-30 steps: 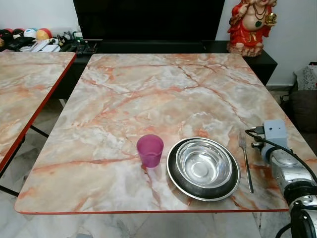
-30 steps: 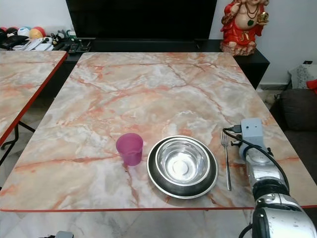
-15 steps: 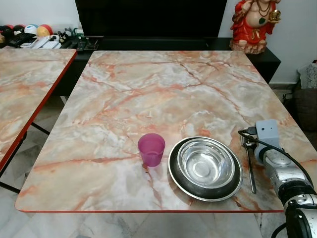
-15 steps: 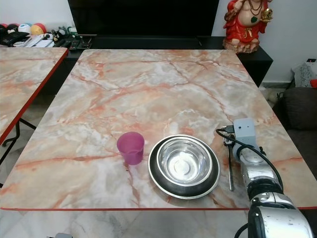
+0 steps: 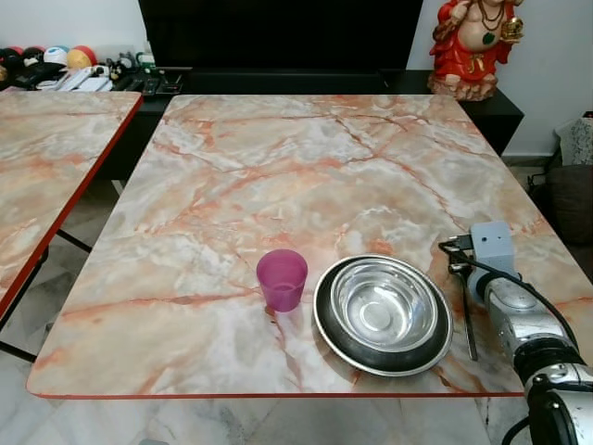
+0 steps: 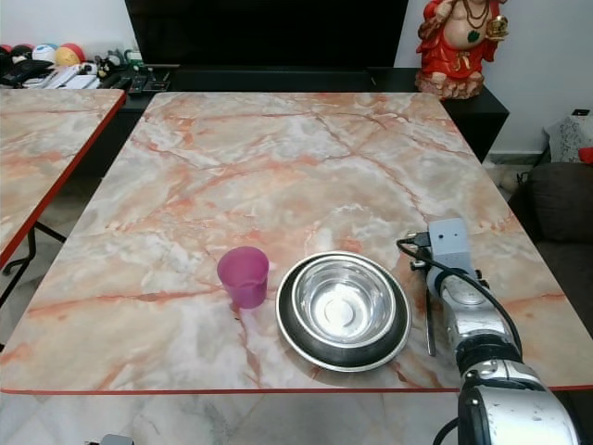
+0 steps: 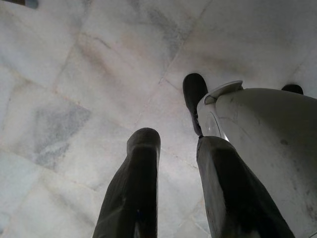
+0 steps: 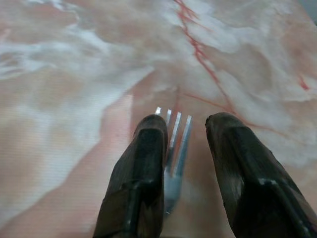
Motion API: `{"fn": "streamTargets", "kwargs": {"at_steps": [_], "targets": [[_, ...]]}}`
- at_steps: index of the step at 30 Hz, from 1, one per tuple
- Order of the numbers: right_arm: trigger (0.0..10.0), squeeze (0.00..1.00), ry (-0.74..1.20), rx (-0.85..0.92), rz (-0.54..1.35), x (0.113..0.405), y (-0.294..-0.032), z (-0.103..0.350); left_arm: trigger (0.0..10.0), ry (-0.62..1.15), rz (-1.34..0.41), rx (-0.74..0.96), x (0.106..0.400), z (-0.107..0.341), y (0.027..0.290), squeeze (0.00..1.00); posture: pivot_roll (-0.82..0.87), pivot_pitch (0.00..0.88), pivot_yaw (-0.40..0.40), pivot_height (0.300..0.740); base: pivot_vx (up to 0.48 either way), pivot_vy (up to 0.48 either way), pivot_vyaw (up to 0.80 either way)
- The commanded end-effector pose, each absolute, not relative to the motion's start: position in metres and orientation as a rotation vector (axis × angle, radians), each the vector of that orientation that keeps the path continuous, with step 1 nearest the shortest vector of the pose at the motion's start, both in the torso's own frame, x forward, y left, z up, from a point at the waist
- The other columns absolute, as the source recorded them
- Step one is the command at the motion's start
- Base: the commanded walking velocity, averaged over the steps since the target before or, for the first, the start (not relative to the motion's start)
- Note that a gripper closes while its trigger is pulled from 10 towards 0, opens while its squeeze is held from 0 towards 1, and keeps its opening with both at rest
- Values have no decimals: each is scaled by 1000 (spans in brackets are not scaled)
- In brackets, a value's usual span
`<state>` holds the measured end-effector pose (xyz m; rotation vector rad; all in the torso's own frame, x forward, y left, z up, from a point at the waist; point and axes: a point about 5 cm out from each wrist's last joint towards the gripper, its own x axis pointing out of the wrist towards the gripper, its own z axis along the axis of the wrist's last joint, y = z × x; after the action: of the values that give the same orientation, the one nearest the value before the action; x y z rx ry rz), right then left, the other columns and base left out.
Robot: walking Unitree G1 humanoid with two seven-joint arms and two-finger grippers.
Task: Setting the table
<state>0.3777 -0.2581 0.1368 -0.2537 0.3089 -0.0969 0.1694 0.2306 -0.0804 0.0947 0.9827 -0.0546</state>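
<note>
The right gripper (image 8: 183, 148), its fingers spread apart over the head of the fork (image 8: 174, 134), sits near the table's (image 5: 278, 167) right edge, the fork lying just beside the bowl (image 5: 383, 311), with the cup (image 5: 281, 279) toward the front edge.

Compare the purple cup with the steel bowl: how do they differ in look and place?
The purple cup is translucent plastic, tall and narrow; the steel bowl is shiny metal, wide and shallow. The purple cup stands straight on the marble table; the steel bowl sits inside a dark plate. Both stand upright, open side up, near the front edge.
</note>
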Motion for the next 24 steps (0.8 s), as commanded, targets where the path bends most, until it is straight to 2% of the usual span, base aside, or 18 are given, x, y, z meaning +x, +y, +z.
{"fn": "streamTargets", "kwargs": {"at_steps": [1,14,24], "targets": [[10000,0,298,-252,-86,379,-256,138,10000,1013,-66,108,161,-83,233,0,66,149,11,740,0,0,0],[10000,0,309,-256,-90,377,-257,135,10000,1013,-66,105,161,-84,232,0,65,150,8,740,0,0,0],[10000,0,228,-172,-136,380,-263,149,10000,1012,-67,107,162,-84,232,0,58,153,11,740,0,0,0]]}}
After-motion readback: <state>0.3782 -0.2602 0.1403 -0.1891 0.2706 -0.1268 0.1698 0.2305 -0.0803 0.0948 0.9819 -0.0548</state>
